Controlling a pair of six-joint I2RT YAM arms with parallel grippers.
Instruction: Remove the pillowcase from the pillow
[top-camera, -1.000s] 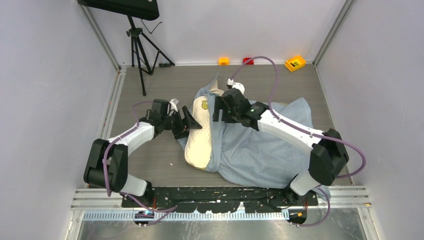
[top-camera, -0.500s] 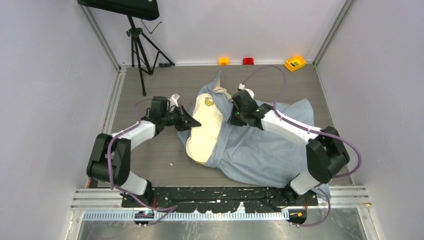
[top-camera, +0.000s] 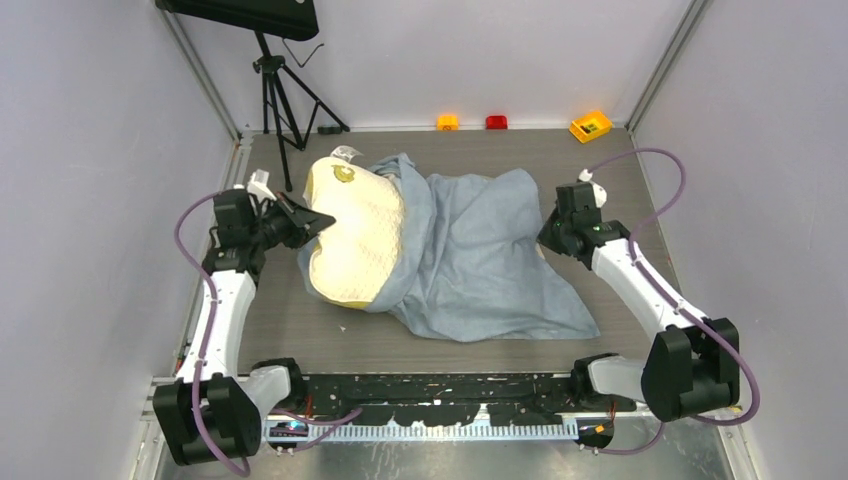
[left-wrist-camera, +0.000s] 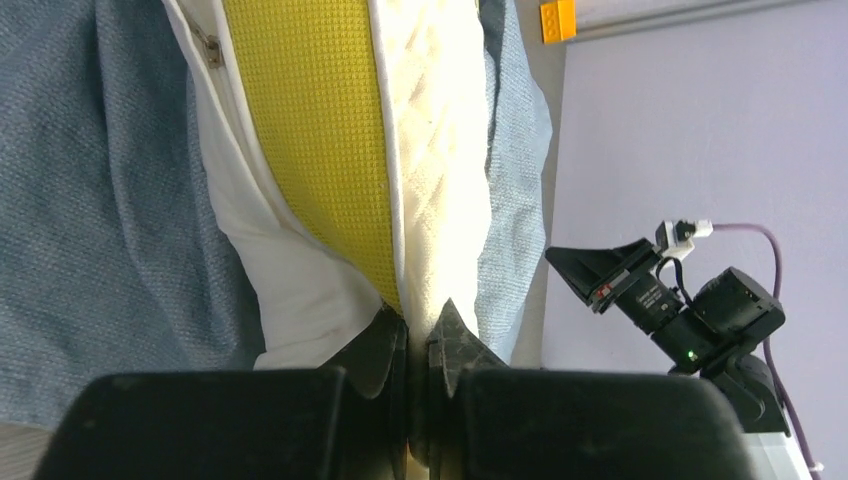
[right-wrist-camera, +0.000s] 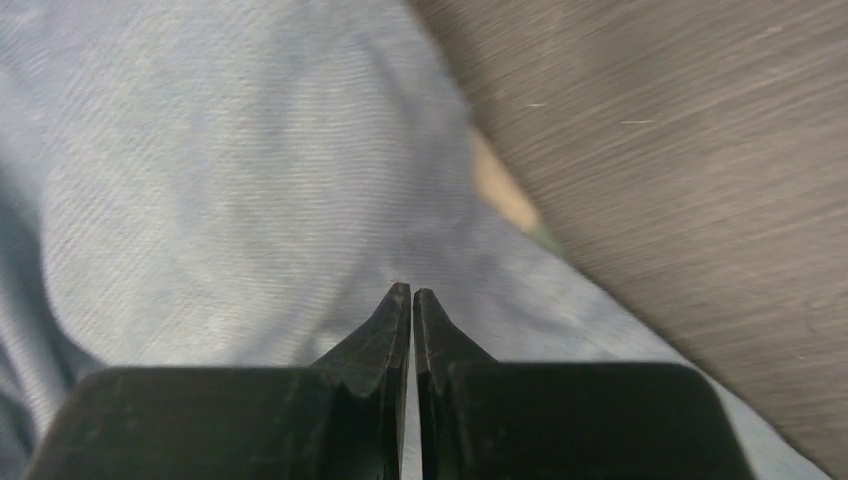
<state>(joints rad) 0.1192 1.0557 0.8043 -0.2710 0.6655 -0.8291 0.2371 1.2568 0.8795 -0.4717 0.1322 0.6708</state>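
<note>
the pillow (top-camera: 355, 235) lies left of the middle of the table (top-camera: 480, 150), its long side running near to far. its cream quilted top is bared over most of its width. a small yellow-green emblem (top-camera: 344, 174) sits at its far corner, with a white tag (top-camera: 345, 153) just beyond.

the pillowcase (top-camera: 480, 250) covers only the pillow's right edge. from there it spreads to the right as a wrinkled sheet. one fold wraps the pillow's near right corner and another bunches at its far end.

the left claw (top-camera: 322, 221) is at the pillow's left edge, tips clamped together on it. in the left wrist view the claw (left-wrist-camera: 420, 325) pinches the seam where the pillow's yellow band (left-wrist-camera: 310, 120) meets the cream face. pillowcase (left-wrist-camera: 90, 200) cloth lies on both sides.

the right claw (top-camera: 546, 238) is at the middle of the pillowcase's right edge, well apart from the pillow. in its own view the claw (right-wrist-camera: 411, 295) has its tips pressed together. a pale sliver of pillowcase (right-wrist-camera: 200, 180) cloth shows between them, and bare table (right-wrist-camera: 700, 150) lies off to the right.

a tripod (top-camera: 275, 90) stands at the far left. an orange block (top-camera: 447, 122), a red block (top-camera: 496, 122) and a yellow block (top-camera: 590, 125) sit along the far wall.
</note>
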